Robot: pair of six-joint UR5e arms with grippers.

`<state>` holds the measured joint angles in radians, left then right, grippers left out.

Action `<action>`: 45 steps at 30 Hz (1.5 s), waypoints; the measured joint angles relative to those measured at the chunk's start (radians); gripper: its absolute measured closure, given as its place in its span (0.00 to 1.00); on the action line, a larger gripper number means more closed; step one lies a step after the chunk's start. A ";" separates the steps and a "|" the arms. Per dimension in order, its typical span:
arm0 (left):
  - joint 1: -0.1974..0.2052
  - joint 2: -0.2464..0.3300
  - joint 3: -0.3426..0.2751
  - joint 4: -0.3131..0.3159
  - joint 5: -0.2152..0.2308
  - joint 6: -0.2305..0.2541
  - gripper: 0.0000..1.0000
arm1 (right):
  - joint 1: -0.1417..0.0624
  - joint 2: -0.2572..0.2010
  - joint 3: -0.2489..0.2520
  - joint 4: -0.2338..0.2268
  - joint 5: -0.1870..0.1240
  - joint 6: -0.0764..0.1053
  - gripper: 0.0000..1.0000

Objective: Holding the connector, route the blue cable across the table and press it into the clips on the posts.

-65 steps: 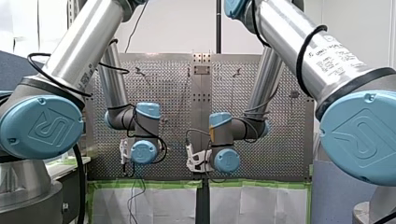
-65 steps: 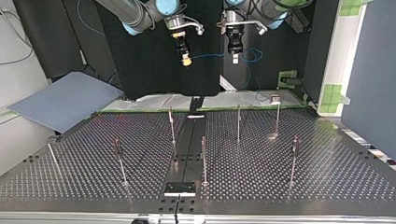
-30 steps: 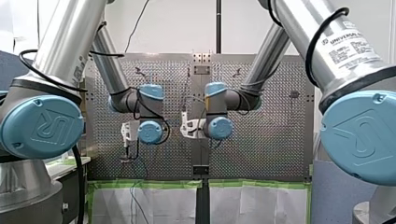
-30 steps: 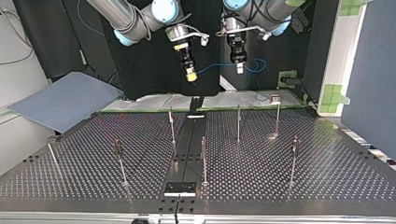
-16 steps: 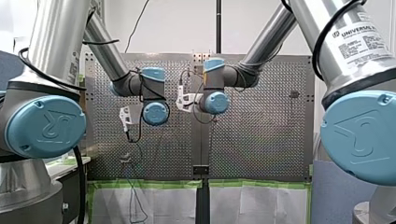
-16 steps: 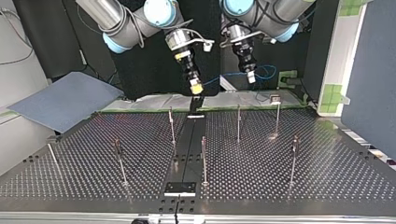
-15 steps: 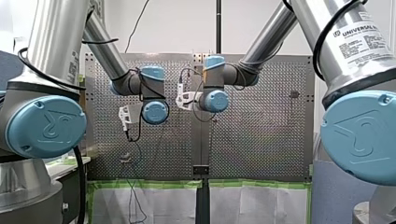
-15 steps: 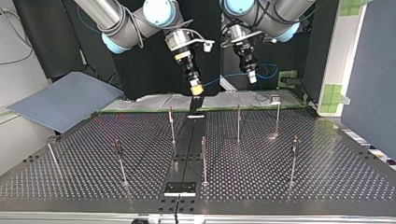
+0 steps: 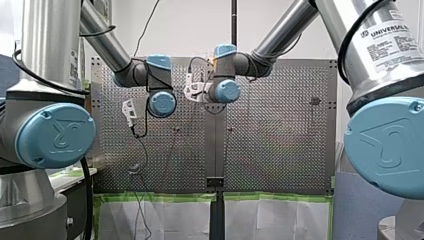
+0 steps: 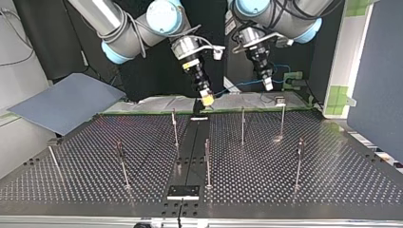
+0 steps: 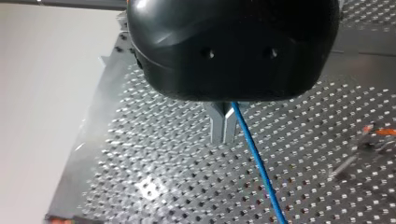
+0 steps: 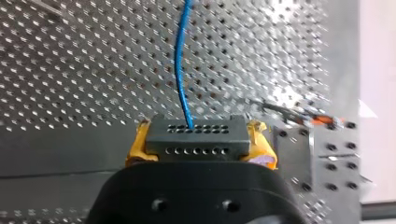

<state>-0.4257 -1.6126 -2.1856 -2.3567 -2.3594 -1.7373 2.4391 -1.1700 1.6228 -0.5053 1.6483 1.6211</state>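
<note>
- My right gripper (image 12: 196,142) is clamped down on the connector (image 12: 196,135), with a yellow pad (image 12: 139,145) tight against each end of the block. Nothing loose there as far as I can see.
- The connector sits right at the tips, its face pointing away from the gripper toward the perforated table (image 12: 70,70).
- It's a dark grey rectangular block with two rows of small round holes on the face.
- The cable (image 12: 179,70) comes out of the upper row, a bit off centre, and runs nearly straight away from the connector. It's thin, bright blue and smooth, no kinks in the part I can see.
- My left gripper (image 11: 223,125) has its metal fingers (image 11: 217,123) pinched almost fully together, just a sliver of gap between them. The cable comes out from between them and slants off past the tips, so it looks pinched on the cable.
- In the top view both grippers hang in the air over the far edge of the table, right gripper at the view's middle and left gripper further to the view's right.
- The blue cable stretches between them there, rising gently from the connector to my left gripper.
- The posts (image 10: 243,124) stand upright on the table below, and the cable is well apart from all of them but the back right one.
</note>
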 joint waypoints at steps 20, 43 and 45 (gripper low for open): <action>0.089 0.164 0.014 -0.163 0.064 -0.038 1.00 | 0.030 0.044 -0.147 0.161 -0.001 0.001 1.00; 0.289 0.208 0.088 -0.350 0.265 -0.067 1.00 | 0.067 0.116 -0.347 0.260 0.011 -0.003 1.00; 0.303 0.195 0.102 -0.354 0.283 -0.067 1.00 | 0.071 0.117 -0.358 0.264 0.013 -0.003 1.00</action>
<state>-0.1229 -1.4179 -2.0839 -2.7107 -2.0766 -1.8047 2.5096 -1.0528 1.2644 -0.2414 1.6614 1.6177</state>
